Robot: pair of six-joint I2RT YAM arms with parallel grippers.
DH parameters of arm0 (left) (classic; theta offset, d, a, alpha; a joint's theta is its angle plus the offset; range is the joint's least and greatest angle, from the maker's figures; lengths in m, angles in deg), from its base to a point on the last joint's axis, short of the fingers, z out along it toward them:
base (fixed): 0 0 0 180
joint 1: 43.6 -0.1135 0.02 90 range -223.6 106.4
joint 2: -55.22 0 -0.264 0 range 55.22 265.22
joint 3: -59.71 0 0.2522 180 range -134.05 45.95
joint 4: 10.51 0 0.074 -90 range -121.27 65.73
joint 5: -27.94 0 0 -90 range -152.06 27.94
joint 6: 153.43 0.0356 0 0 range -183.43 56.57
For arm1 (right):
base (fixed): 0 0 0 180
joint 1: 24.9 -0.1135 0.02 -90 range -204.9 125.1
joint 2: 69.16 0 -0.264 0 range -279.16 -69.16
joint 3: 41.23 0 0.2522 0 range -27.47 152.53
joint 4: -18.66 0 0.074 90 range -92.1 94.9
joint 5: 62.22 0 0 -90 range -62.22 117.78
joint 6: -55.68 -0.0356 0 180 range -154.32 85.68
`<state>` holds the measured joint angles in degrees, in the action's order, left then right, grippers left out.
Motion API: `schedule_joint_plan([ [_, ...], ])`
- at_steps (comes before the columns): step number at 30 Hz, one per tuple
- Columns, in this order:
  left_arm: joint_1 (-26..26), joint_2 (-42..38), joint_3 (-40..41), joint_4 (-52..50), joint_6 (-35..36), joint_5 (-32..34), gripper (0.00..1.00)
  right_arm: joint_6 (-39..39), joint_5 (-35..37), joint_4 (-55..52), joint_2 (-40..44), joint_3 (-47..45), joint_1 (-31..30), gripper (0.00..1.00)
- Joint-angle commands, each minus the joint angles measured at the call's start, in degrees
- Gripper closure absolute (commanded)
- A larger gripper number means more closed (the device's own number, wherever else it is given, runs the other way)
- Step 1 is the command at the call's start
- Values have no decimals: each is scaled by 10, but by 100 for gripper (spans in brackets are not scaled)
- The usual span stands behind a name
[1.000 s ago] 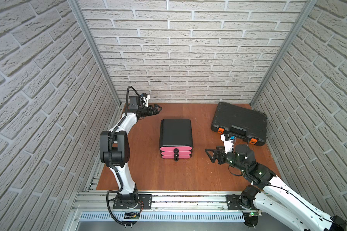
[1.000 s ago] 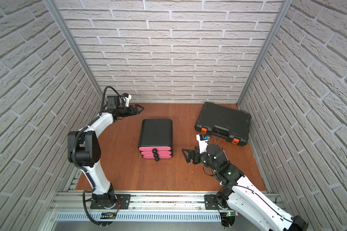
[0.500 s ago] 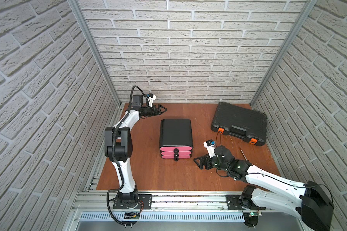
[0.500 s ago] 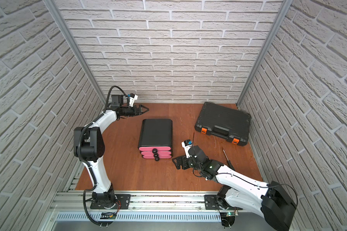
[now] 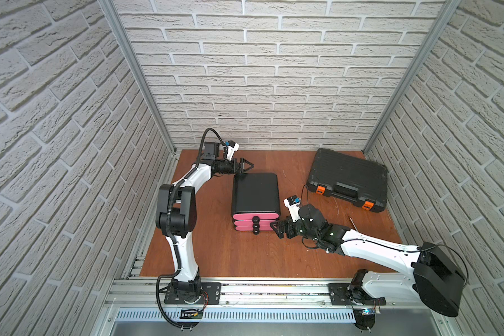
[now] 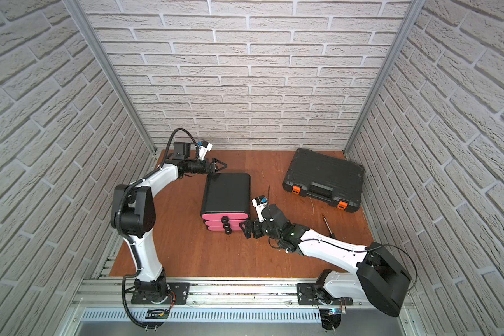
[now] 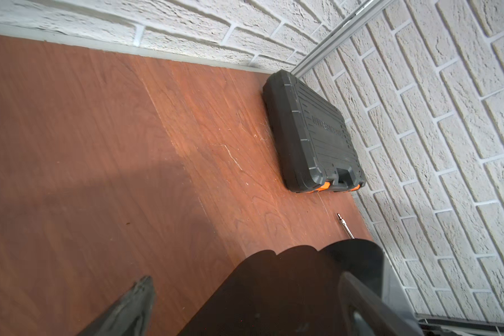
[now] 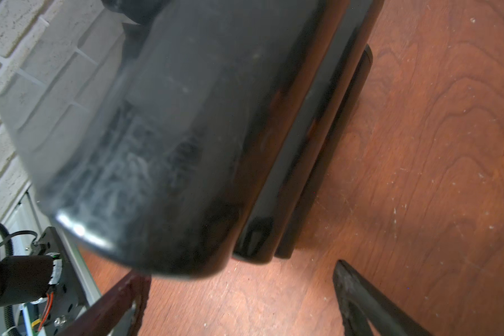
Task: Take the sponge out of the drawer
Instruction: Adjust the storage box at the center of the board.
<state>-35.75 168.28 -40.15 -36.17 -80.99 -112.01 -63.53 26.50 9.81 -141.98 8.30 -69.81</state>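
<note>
A drawer unit (image 5: 255,190) (image 6: 227,190) with a black top stands mid-table, and its three pink drawer fronts (image 5: 255,223) with black knobs look pushed in. The sponge is hidden. My left gripper (image 5: 246,167) (image 6: 220,167) hovers open at the unit's back left corner. In the left wrist view the black top (image 7: 280,293) lies between the spread fingers of the left gripper (image 7: 245,277). My right gripper (image 5: 275,228) (image 6: 243,228) is open, low beside the front right corner of the drawers. The right wrist view shows the unit's side (image 8: 172,131) close ahead of the right gripper (image 8: 239,273).
A shut black tool case (image 5: 348,177) (image 6: 323,177) (image 7: 312,133) with orange latches lies at the back right. A thin screwdriver bit (image 5: 351,219) (image 7: 345,227) lies on the wood near the right wall. Brick walls close in three sides.
My right gripper has swung left and down to the drawers' front right corner. The left gripper has moved right, up to the unit's back left corner. Both stay open.
</note>
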Motion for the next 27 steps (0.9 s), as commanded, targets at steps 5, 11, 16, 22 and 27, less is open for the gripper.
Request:
schedule_joint_plan([
  [5,1,-41,56,21,15,-10,2,47,33,-4,-31,58,4,3],
  [11,-1,-78,104,51,20,-30,2,66,26,-26,-53,93,42,1],
  [16,1,-107,146,76,24,-50,2,81,-10,-34,-83,127,81,2],
  [22,7,-137,189,100,17,-46,2,95,-63,-35,-136,176,133,2],
  [27,20,-173,242,151,-14,-28,2,111,-105,-43,-202,245,158,3],
])
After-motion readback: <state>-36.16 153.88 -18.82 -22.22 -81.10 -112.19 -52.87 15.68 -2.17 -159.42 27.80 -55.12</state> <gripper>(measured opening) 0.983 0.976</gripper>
